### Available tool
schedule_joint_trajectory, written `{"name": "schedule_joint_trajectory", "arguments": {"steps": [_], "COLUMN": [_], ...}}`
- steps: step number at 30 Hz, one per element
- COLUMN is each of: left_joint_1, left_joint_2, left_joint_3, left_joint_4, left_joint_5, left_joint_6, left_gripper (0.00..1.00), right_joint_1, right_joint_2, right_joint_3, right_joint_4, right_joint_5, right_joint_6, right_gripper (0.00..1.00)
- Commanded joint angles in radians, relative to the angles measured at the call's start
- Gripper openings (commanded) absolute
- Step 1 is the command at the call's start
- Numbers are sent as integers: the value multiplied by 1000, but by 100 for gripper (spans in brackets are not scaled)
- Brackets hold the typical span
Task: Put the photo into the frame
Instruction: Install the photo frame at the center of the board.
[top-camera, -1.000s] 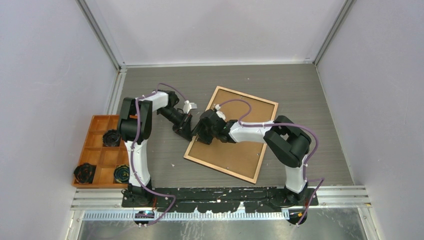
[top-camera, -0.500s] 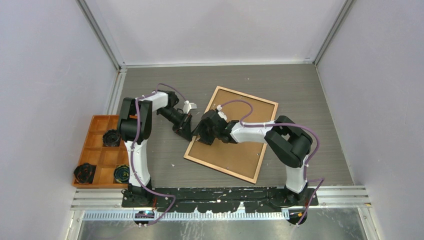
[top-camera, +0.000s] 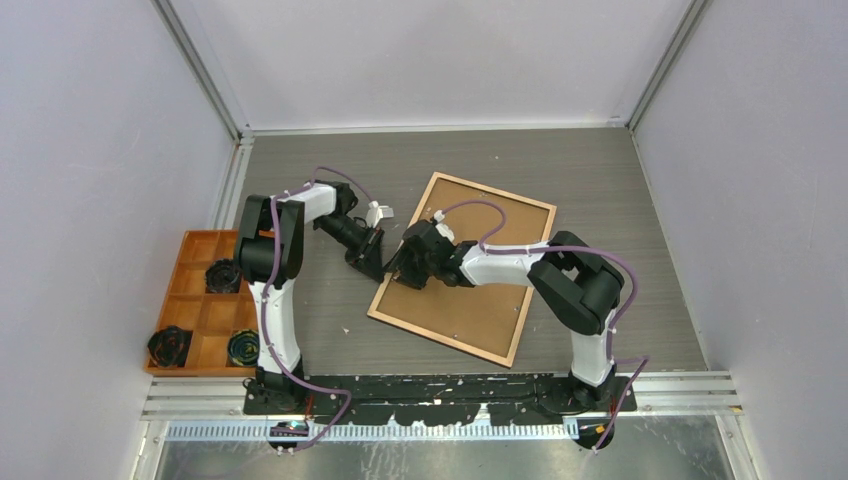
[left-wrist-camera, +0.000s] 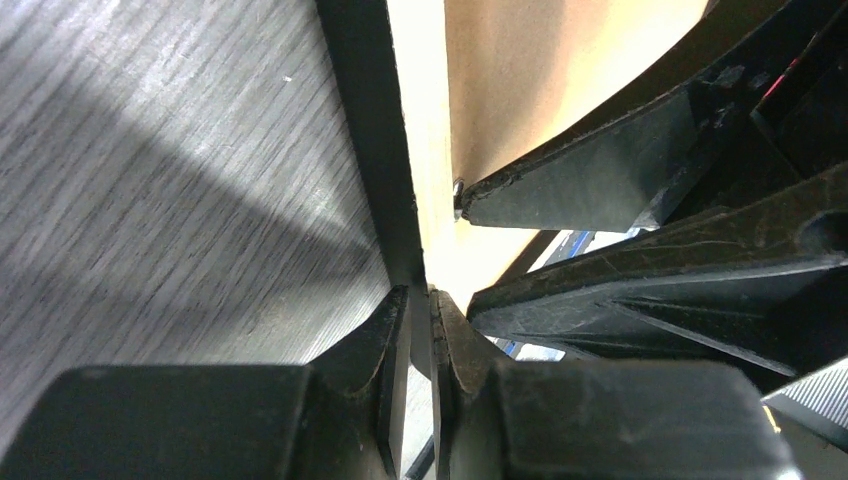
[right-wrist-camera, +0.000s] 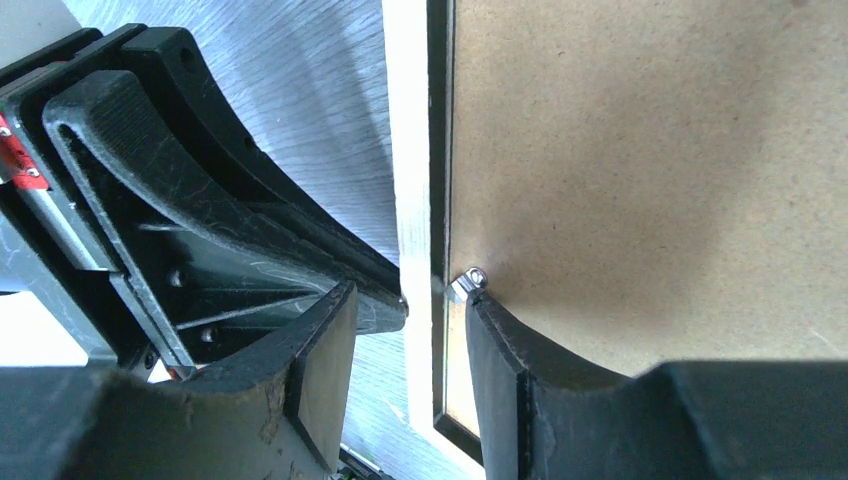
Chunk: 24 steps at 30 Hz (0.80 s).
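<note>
The frame (top-camera: 497, 193) lies back-up and skewed on the table, its light wood rail around a brown backing board (top-camera: 470, 295). The photo is hidden. My left gripper (top-camera: 372, 260) is at the frame's left edge. In the left wrist view it (left-wrist-camera: 420, 312) is shut on the frame's thin dark rail (left-wrist-camera: 365, 150). My right gripper (top-camera: 404, 270) is over the same edge. In the right wrist view it (right-wrist-camera: 410, 320) is open and straddles the pale rail (right-wrist-camera: 405, 150), with one fingertip (right-wrist-camera: 490, 330) touching a small metal tab (right-wrist-camera: 468, 282) on the backing board (right-wrist-camera: 650, 150).
An orange compartment tray (top-camera: 190, 236) stands at the near left with three dark rolls (top-camera: 222, 275) in it. The two grippers are close together at the frame's left edge. Grey walls enclose the table on three sides.
My right gripper has edged slightly to the right. The left gripper and the frame have not visibly moved.
</note>
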Motion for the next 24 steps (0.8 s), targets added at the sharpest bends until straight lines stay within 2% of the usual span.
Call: {"name": "schedule_joint_trajectory", "arguments": {"steps": [1,13,24], "left_joint_1": [-9,-9,-16], "left_joint_2": [-25,-28,-35], "left_joint_3": [-18,-27,-23], "left_joint_4": [9,12,0], "left_joint_5": [-39,-38,-40], "left_joint_6": [46,51,64], "left_gripper": [14,13,13], "right_joint_1": [-2,-2,-7], "right_joint_2": [12,-13,19], "right_joint_3": [10,-10,-19], "right_joint_4": [18,1,5], "right_joint_5": [35,24,76], "right_joint_6": [4,42,81], "right_gripper": [49,53,50]}}
